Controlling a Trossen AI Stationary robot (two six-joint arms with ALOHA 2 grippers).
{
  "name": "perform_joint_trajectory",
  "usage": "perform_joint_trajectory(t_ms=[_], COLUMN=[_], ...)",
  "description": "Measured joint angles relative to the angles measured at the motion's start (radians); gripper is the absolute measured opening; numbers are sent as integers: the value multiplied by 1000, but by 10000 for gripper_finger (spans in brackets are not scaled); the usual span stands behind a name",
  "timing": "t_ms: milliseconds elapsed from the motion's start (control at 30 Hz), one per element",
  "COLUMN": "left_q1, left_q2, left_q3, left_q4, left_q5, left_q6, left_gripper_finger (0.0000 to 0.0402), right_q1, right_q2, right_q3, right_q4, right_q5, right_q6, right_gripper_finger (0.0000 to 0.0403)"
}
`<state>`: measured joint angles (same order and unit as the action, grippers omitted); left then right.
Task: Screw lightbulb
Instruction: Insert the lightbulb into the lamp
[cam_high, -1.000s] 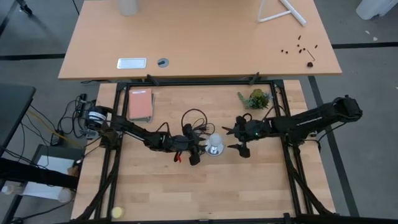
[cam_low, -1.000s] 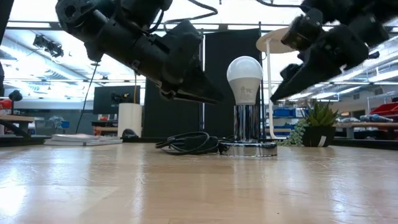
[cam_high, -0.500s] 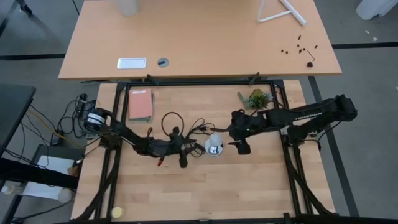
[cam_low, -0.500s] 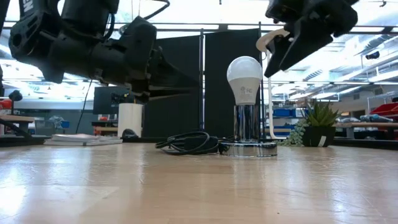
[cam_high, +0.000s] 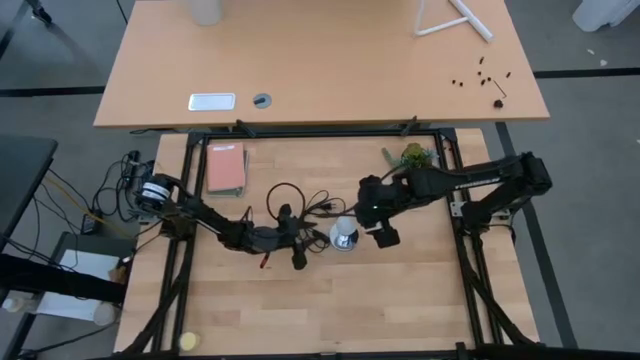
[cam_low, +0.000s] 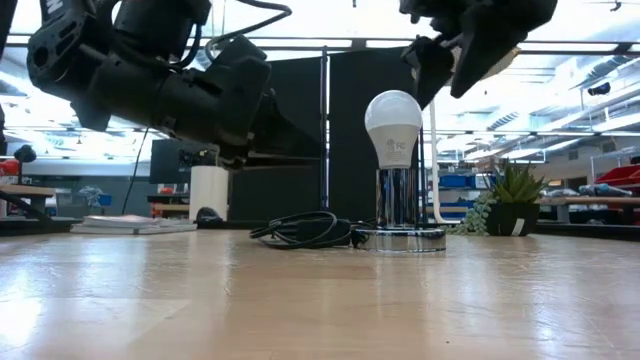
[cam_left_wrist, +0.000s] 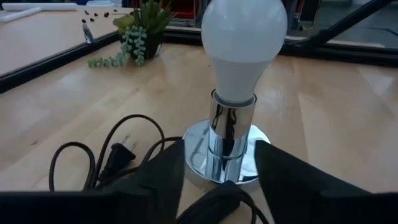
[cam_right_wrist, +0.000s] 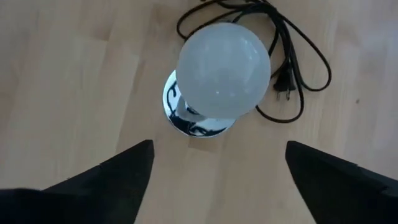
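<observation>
The white lightbulb (cam_low: 393, 122) stands upright in the chrome socket (cam_low: 397, 200), whose round base (cam_low: 398, 239) rests on the table; the bulb also shows in the high view (cam_high: 344, 238). My left gripper (cam_left_wrist: 221, 186) is open, low and level at the bulb's left, its fingers pointing at the socket (cam_left_wrist: 226, 134) without touching it. My right gripper (cam_right_wrist: 217, 180) is open above and slightly to the right of the bulb (cam_right_wrist: 224, 67), pointing down, clear of it. It shows high in the low view (cam_low: 450, 55).
The socket's black cord (cam_high: 298, 202) lies coiled on the table behind and left of the base, and a length runs under my left gripper (cam_left_wrist: 214, 202). A potted plant (cam_high: 414, 158) stands at the far right, a pink book (cam_high: 226, 168) at the far left.
My right gripper has gone up and toward the table's left, from beside the bulb to above it, and has tipped to point down. My left gripper has drawn back from the bulb toward the table's left. The bulb and socket have stayed where they were.
</observation>
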<state>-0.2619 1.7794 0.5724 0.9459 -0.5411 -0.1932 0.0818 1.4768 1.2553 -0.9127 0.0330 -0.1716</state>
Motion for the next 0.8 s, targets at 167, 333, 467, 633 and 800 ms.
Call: perform_joint_trajectory(t_ms=[167, 333, 467, 633, 800], left_q1=[1, 1, 1, 1, 9], left_q2=[1, 39, 114, 200, 284], left_q3=[2, 0, 0, 40, 139], left_q4=[0, 56, 178, 252, 239], left_q5=[-14, -15, -15, -16, -38], left_q6=[-7, -21, -18, 54, 129], left_gripper_finger=[260, 274, 272, 271, 276], right_q1=[0, 0, 0, 0, 0], right_q2=[86, 174, 214, 224, 224], right_q3=[113, 199, 259, 279, 279], right_q4=[-62, -109, -153, -168, -166], right_q5=[0, 0, 0, -1, -1], right_q6=[-19, -58, -64, -64, -59], right_gripper_finger=[395, 393, 399, 397, 398])
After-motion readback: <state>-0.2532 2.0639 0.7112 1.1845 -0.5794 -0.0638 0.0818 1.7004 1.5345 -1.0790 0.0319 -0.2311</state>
